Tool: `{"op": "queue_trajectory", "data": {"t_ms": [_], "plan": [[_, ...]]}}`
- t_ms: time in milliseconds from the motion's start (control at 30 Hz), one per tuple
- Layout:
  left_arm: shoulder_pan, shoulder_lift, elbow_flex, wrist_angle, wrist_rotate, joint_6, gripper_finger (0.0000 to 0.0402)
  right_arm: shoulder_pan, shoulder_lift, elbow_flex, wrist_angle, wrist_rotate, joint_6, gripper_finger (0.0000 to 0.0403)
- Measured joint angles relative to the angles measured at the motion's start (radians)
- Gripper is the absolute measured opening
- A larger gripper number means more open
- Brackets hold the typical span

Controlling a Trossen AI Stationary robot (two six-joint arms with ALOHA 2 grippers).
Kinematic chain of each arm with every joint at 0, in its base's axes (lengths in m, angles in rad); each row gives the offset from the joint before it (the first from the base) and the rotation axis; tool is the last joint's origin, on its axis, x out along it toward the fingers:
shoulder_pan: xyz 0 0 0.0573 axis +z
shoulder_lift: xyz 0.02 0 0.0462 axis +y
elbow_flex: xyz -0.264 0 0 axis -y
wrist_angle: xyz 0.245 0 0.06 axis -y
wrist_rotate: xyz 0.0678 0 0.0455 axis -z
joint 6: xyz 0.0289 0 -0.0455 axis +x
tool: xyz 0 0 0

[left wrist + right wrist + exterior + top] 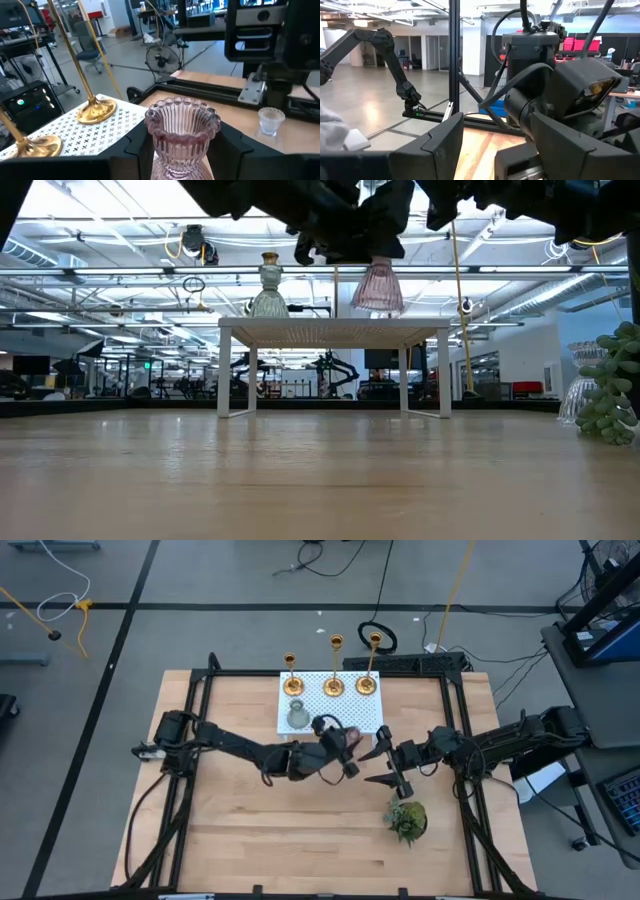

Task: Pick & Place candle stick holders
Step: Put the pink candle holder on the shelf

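Our left gripper (180,150) is clamped on a pink vase (181,135), raised above the white stand (360,712). The three candlesticks (334,686) stand just beyond it, so we should lower slowly, clear of them. The right gripper (385,755) waits alongside, fingers spread, empty.

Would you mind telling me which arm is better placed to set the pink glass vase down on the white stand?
The left. Its pincer is shut on the pink vase, beside the white stand bearing the candle stick holders. The right pincer is open and empty.
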Motion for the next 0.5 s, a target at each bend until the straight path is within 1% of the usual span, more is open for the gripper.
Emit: {"op": "queue_trajectory", "data": {"t_ms": [133, 200, 333, 400, 500], "plan": [[0.01, 0.0, 0.0, 0.01, -0.004, -0.002, 0.0142, 0.0, 0.0, 0.0, 0.003, 0.0, 0.0, 0.0224], [0.02, 0.0, 0.0, 0.017, -0.018, -0.011, 0.0151, 0.0, 0.0, 0.0, 0.002, 0.0, 0.0, 0.0224], [0.044, 0.0, 0.0, 0.013, -0.102, -0.003, 0.0174, 0.0, 0.0, 0.0, 0.002, 0.0, 0.0, 0.0224], [0.059, 0.0, 0.0, 0.016, -0.124, 0.002, 0.0169, 0.0, 0.0, 0.0, 0.003, 0.0, 0.0, 0.0224], [0.086, 0.0, 0.0, 0.014, -0.125, -0.004, 0.0151, 0.0, 0.0, 0.0, 0.002, 0.0, 0.0, 0.0224]]}}
